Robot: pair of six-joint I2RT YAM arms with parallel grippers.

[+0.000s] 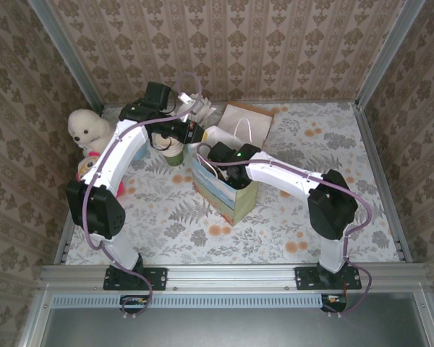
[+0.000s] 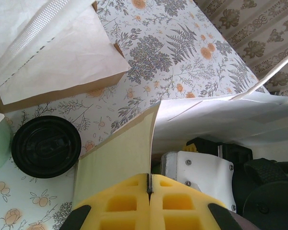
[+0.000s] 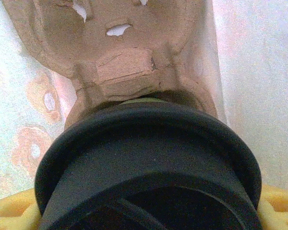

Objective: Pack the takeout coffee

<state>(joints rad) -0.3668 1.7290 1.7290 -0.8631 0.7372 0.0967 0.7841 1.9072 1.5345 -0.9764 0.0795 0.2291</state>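
Note:
The takeout coffee (image 3: 149,158) looms close in the right wrist view, its round black lid toward the camera. My right gripper (image 3: 149,218) is shut on it, with yellow fingertips (image 3: 9,211) showing at both sides of the lid. It hangs over a brown pulp cup carrier (image 3: 120,52) down inside the paper bag (image 1: 235,199). From above, my right gripper (image 1: 221,160) reaches into the bag's open top. My left gripper (image 2: 149,189) is shut on the bag's pale yellow-green wall (image 2: 120,153), pinching its upper edge, at the bag's back left corner (image 1: 195,139).
A second black-lidded cup (image 2: 45,146) stands on the floral tablecloth left of the bag, next to a pale green cup (image 1: 175,152). A flat brown cardboard box with white paper over it lies at the back. A white plush toy (image 1: 87,126) sits at far left.

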